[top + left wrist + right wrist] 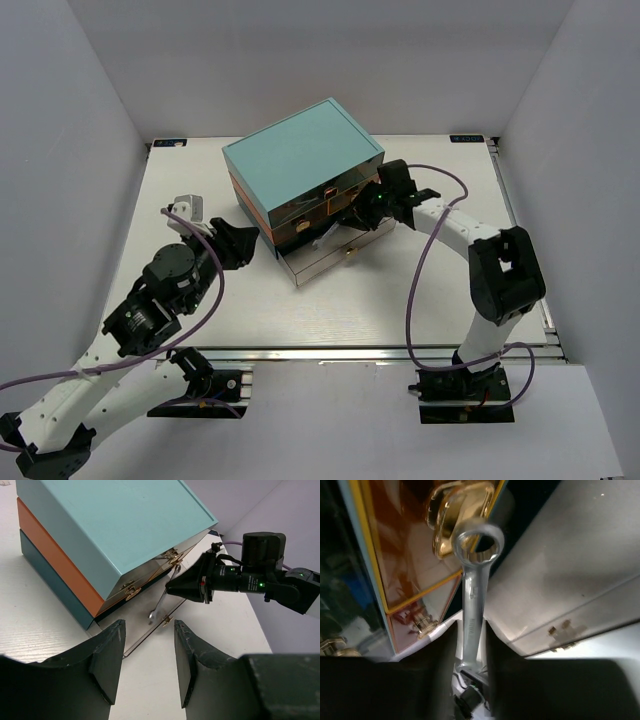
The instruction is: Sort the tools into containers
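Note:
The chest with a teal top (300,150) stands mid-table, its lowest clear drawer (300,272) pulled out. My right gripper (347,217) is opening around the silver wrench (328,240), ring end up, over the open drawer, in front of the brown drawer fronts. In the right wrist view the wrench (472,595) sticks out between the fingers (495,650), its ring next to a brass knob (455,510). My left gripper (237,246) is open and empty left of the chest. The left wrist view shows the wrench (161,602) at the right gripper (171,586). No screwdrivers show.
A small pale grey mount sits on my left arm. White walls close in the table on three sides. The right arm's purple cable (415,290) loops over the table's right part. The chest's orange and dark teal side bands (55,570) face my left gripper.

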`<state>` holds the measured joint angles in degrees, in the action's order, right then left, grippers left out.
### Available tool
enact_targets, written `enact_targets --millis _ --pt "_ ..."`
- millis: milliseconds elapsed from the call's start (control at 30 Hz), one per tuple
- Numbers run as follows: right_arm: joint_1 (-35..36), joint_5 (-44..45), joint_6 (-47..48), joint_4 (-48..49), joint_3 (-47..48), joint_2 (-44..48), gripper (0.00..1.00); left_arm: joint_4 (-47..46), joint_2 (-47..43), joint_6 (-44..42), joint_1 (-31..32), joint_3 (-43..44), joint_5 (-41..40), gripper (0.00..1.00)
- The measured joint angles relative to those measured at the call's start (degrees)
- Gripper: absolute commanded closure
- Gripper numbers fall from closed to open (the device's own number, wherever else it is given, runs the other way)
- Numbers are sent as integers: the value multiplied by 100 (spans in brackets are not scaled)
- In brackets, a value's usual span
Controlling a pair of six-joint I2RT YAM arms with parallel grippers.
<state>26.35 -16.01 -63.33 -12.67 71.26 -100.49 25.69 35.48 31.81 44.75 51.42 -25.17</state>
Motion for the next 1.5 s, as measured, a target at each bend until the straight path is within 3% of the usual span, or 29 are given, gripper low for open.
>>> enact_targets --millis 67,167,233,267,300,433,533,667,767,1033,1233,1500 --pt "15 13 -83 111 26 -61 51 0 44 -2 0 7 0 46" --pt "2 -57 -79 278 28 -39 54 0 92 -2 0 7 -9 46" --pt "-20 -160 -2 417 -15 11 64 0 96 -2 0 7 -22 46" --pt "-42 -249 83 544 -105 81 85 -2 94 -2 0 7 -31 46" --pt "-63 -339 188 629 -214 175 98 -7 94 -2 0 7 -39 46" --pt "-166 -833 1123 815 -529 540 100 -26 101 -33 0 7 -52 49" --pt "-210 -933 2520 739 -544 817 100 -74 127 -129 0 9 -114 55" --pt "-212 -511 4516 713 -1121 1639 100 -232 317 -369 0 114 -197 56" --pt "-260 120 5005 474 -1515 1862 100 -413 643 -555 0 310 -212 56" --pt "-647 431 4325 68 -1609 671 100 -634 1670 -931 0 710 -142 51" --pt "-533 79 3281 155 -1001 -328 100 -562 1447 -857 0 715 -175 50" --pt "-450 -387 1897 979 -601 -826 100 -299 1139 -496 0 802 -203 48"
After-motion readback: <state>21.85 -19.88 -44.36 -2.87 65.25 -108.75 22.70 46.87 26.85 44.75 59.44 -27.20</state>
